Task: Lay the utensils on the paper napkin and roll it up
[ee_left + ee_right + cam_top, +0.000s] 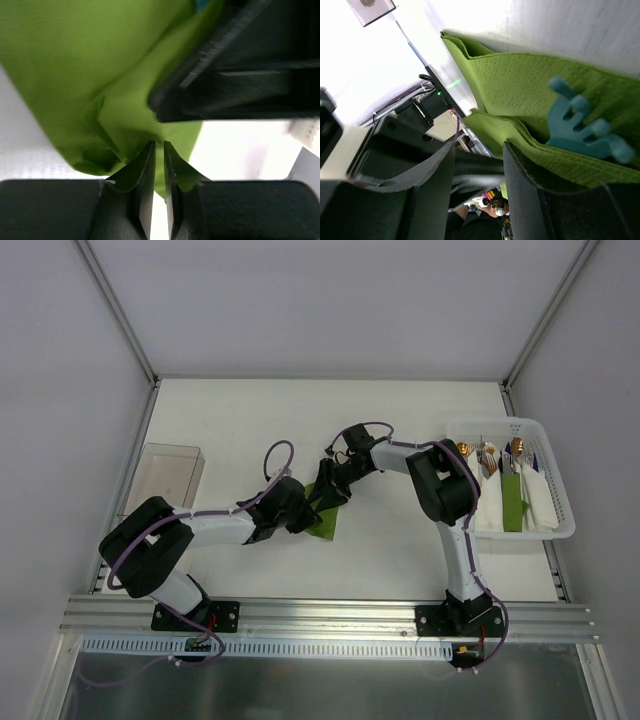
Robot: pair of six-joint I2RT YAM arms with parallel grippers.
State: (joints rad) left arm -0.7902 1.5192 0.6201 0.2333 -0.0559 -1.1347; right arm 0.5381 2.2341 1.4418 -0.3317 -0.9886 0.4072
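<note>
Down at the bottom centre of the left wrist view, the left pincer (157, 146) is closing over a crumpled fold of the paper napkin (75, 60), its jaws standing closed to a thin slit. Green paper is filling the upper left of that frame. The right pincer (479, 150) is standing about half open, gripping nothing I can make out, and one napkin layer is lying along the finger (560, 210) at lower right. A teal forked piece (580, 125) is resting on the napkin at that view's right. From above, the napkin is lying mid-desk (400, 550) between both pincers. At the right edge, a white basket (566, 510) is holding the utensils (487, 455).
</note>
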